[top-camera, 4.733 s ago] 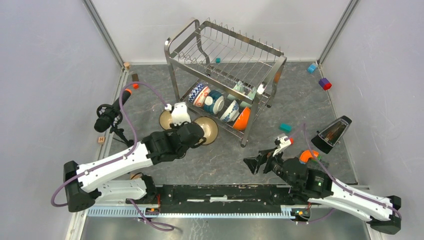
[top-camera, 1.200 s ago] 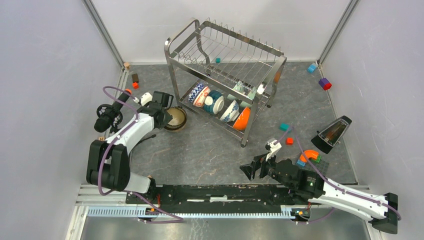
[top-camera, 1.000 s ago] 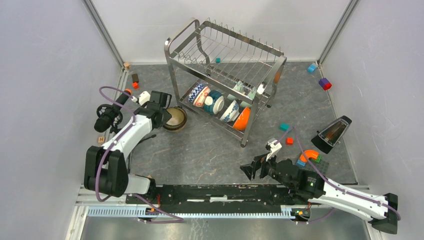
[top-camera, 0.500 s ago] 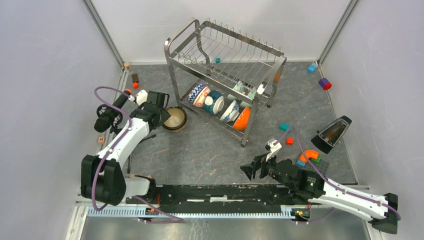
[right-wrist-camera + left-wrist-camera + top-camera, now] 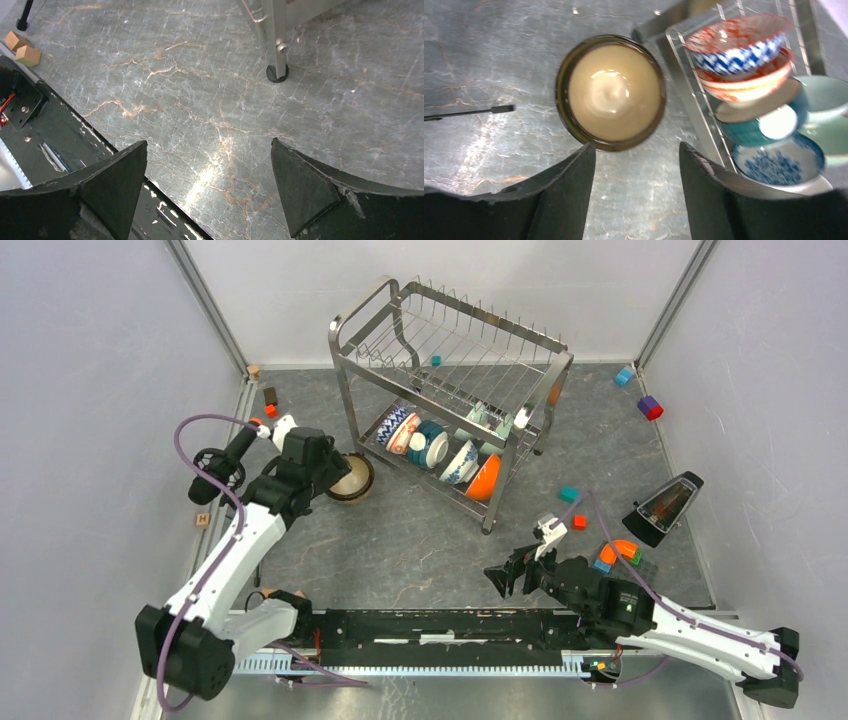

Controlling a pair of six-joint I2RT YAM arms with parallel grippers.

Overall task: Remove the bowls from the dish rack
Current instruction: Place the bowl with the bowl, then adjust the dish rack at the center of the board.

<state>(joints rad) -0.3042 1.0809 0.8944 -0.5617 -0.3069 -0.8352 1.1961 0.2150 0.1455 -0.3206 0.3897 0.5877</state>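
Note:
The steel dish rack (image 5: 450, 350) stands at the back centre. Its lower tier holds several bowls on edge: red-orange patterned (image 5: 739, 42), teal (image 5: 754, 127), blue-and-white (image 5: 779, 162) and orange (image 5: 484, 478). A dark brown bowl with a cream inside (image 5: 350, 478) sits upright on the table just left of the rack. My left gripper (image 5: 326, 476) hovers beside it, open. In the left wrist view the brown bowl (image 5: 611, 92) lies just beyond the left gripper (image 5: 636, 147), with nothing between the fingers. My right gripper (image 5: 510, 575) is open and empty over bare table near the front edge.
A black microphone on a stand (image 5: 215, 475) is at the left wall. A metronome (image 5: 665, 505), an orange arch (image 5: 620, 552) and small coloured blocks (image 5: 572, 493) lie to the right. A rack foot (image 5: 276, 75) stands ahead of the right gripper (image 5: 209, 142). The black rail (image 5: 430, 625) runs along the front.
The left gripper's jaws have widened and let go of the brown bowl, and the arm has drawn back a little. The bowl stays on the table. The right arm has barely moved.

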